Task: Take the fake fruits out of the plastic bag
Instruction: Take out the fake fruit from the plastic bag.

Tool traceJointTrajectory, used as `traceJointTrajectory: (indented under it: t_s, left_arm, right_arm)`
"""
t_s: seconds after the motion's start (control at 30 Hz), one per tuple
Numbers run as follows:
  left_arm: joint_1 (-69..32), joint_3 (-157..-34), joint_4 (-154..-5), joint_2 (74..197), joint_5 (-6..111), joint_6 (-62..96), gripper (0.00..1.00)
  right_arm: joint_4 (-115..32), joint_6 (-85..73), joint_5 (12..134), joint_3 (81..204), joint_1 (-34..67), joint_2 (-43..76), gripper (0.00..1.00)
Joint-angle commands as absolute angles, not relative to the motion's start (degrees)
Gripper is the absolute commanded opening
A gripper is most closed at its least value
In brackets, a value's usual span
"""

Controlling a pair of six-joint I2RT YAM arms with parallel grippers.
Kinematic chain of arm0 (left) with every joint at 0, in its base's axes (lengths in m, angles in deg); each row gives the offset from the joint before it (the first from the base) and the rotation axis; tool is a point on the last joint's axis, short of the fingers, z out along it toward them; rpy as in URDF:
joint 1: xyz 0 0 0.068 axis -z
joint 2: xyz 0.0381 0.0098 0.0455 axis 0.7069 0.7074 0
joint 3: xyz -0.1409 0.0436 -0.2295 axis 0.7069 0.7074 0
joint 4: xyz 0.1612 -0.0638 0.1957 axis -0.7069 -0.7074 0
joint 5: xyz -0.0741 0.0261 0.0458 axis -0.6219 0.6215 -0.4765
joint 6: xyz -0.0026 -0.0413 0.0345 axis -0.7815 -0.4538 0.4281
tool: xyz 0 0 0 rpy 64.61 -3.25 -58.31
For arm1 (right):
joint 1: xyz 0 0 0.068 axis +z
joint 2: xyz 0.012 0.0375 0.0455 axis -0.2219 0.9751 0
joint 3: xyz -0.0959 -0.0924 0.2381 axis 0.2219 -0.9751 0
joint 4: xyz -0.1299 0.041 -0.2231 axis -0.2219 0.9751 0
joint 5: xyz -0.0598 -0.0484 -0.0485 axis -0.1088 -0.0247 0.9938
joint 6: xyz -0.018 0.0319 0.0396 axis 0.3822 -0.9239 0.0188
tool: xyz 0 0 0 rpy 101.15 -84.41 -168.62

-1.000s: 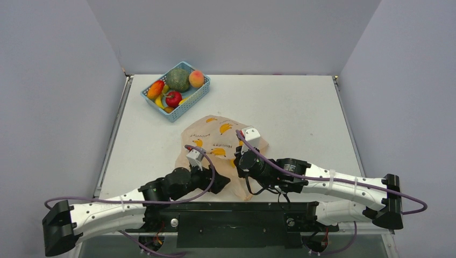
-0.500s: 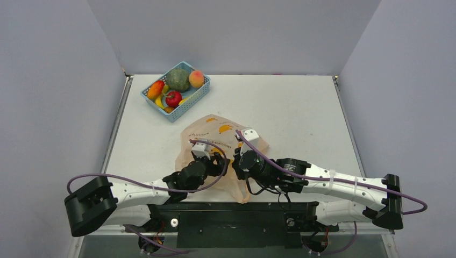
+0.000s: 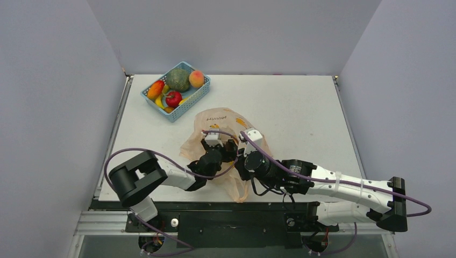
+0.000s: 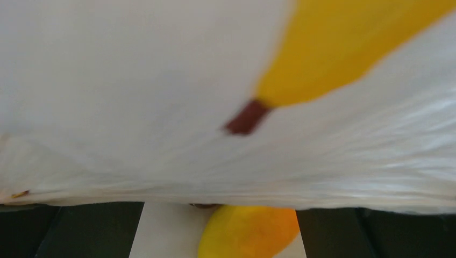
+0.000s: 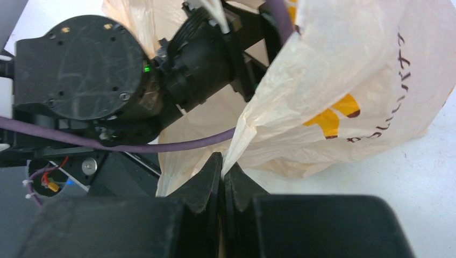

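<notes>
The thin translucent pale-orange plastic bag (image 3: pixel 218 119) printed with yellow bananas lay crumpled mid-worktop (image 3: pixel 301 107), near the arms. The right end effector (image 5: pixel 221 174) was pinched tight on a fold of the bag's rim, holding it up. The left end effector (image 4: pixel 220 232) was pushed under the film with its jaws standing wide. Between them sat a small glossy yellow-orange fake fruit (image 4: pixel 250 235), though whether either finger touched it could not be told.
</notes>
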State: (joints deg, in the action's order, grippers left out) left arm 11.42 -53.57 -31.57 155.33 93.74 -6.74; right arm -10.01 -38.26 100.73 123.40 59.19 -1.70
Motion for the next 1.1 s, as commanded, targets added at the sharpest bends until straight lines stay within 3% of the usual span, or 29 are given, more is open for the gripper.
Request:
traceJointTrajectory:
  t_s: [0.0, 0.2, 0.27, 0.33, 0.4, 0.53, 0.67, 0.9, 1.07]
  left_arm:
    - [11.02, -60.54, -24.52, 163.16, 95.90, -3.21, 0.95]
    - [11.03, -64.50, -22.35, 173.16, 94.37, -3.74, 0.90]
    - [10.81, -64.18, -22.09, 174.76, 95.26, -4.09, 0.86]
    - [10.24, -64.33, -22.15, 175.32, 95.12, -2.94, 0.74]
    - [9.58, -64.49, -22.35, 174.70, 93.84, -1.62, 0.70]
    - [9.17, -64.48, -26.71, 169.86, 90.75, 0.46, 0.54]
    - [9.12, -62.46, -31.22, 162.32, 85.65, 0.85, 0.44]
    - [9.16, -56.21, -43.11, 146.41, 80.85, -0.99, 0.34]
    - [8.83, -55.44, -56.84, 136.89, 69.80, -3.23, 0.32]
  right_arm:
    - [-12.36, -36.50, 99.48, 121.33, 58.44, -4.65, 0.00]
    - [-12.50, -36.64, 99.41, 116.62, 56.26, -9.16, 0.00]
    - [-13.03, -37.12, 99.09, 114.24, 55.23, -11.28, 0.00]
    - [-13.27, -38.04, 99.27, 112.07, 54.27, -13.26, 0.00]
    - [-13.70, -38.79, 99.06, 110.11, 53.56, -14.97, 0.00]
    - [-14.06, -39.58, 100.53, 107.07, 53.14, -18.05, 0.00]
    - [-14.21, -39.83, 101.85, 104.64, 53.09, -19.11, 0.00]
    - [-15.76, -39.82, 103.54, 102.23, 53.00, -19.77, 0.00]
    - [-15.28, -38.53, 105.78, 103.98, 52.66, -19.26, 0.00]
